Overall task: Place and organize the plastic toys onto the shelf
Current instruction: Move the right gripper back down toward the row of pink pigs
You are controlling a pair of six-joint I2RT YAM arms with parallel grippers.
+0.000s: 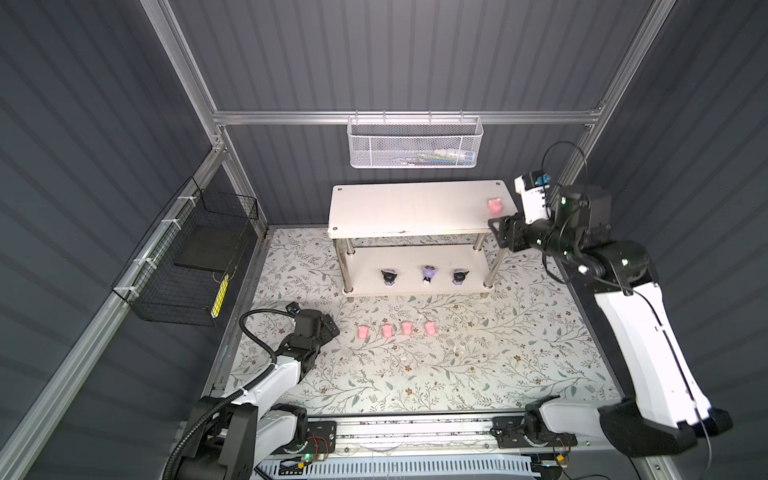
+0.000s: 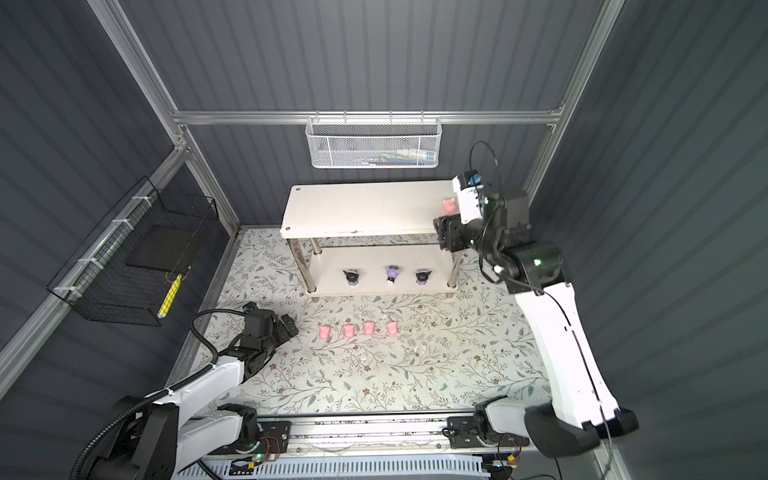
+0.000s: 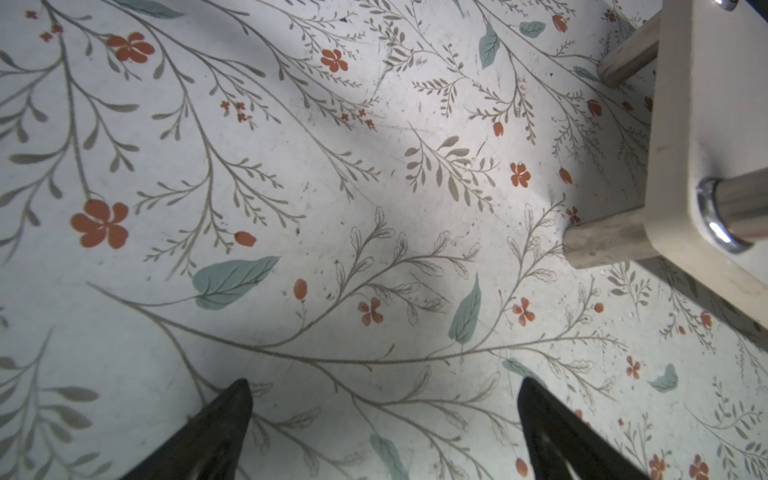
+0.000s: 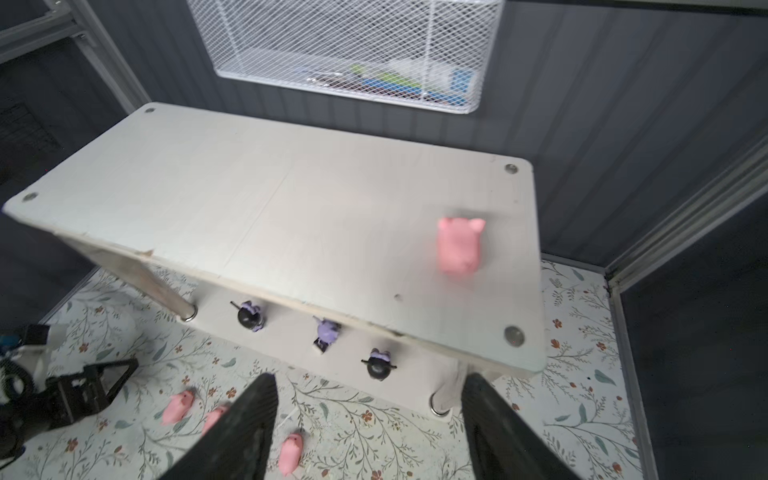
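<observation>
The white two-tier shelf (image 1: 415, 212) (image 2: 361, 212) (image 4: 270, 199) stands at the back of the floral mat. One pink pig toy (image 1: 495, 205) (image 2: 449, 205) (image 4: 459, 245) rests on its top tier near the right end. Three black-and-lavender toys (image 1: 428, 274) (image 2: 392, 273) (image 4: 328, 330) line the lower tier. Several pink pigs (image 1: 387, 330) (image 2: 349, 331) lie in a row on the mat in front. My right gripper (image 1: 496, 232) (image 2: 442, 235) (image 4: 369, 380) hangs open and empty off the shelf's right front corner. My left gripper (image 1: 330, 326) (image 2: 289, 326) (image 3: 384, 382) is open over bare mat, left of the pig row.
A white mesh basket (image 1: 415, 143) hangs on the back wall above the shelf. A black wire basket (image 1: 187, 257) is fixed to the left wall. The shelf's lower left corner and metal leg (image 3: 731, 212) lie close to my left gripper.
</observation>
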